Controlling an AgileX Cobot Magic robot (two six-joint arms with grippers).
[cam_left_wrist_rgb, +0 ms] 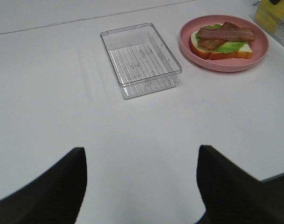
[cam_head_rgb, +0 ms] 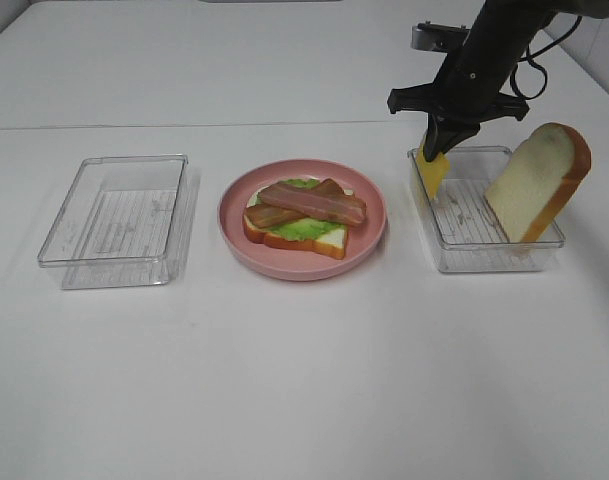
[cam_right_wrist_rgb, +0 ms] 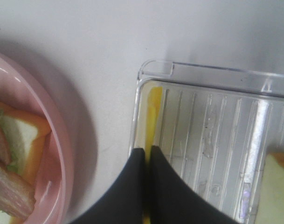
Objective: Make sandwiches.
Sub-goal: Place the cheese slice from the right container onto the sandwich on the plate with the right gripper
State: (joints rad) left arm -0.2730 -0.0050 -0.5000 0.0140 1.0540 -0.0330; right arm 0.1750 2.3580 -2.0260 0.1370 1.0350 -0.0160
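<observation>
We take the layout as a small assembly line. The half-built sandwich (cam_head_rgb: 304, 218), a bread slice (cam_head_rgb: 329, 240) under a lettuce leaf (cam_head_rgb: 302, 228) and two bacon strips (cam_head_rgb: 314, 202), sits on the pink plate (cam_head_rgb: 304, 271). That plate lies just off to one side of the right jaws, past the wall of the plastic tray (cam_head_rgb: 484, 258) they reach into. The cheese slice (cam_head_rgb: 433, 172) stands on edge against that tray wall, which likely leaves its upper edge free for a grasp from above. The right jaws are pressed together on that edge, pinching the cheese slice between their tips, while the rest of it hangs below them inside the tray. On the far side of the same tray from these jaws, the second bread slice (cam_head_rgb: 539, 185) leans upright against the end wall, well apart from the grip; we judge it is waiting to go on last. The left jaws are spread wide over the bare desk (cam_head_rgb: 304, 380), holding and touching nothing. The other tray (cam_head_rgb: 119, 220) and the plate lie well ahead of them.
</observation>
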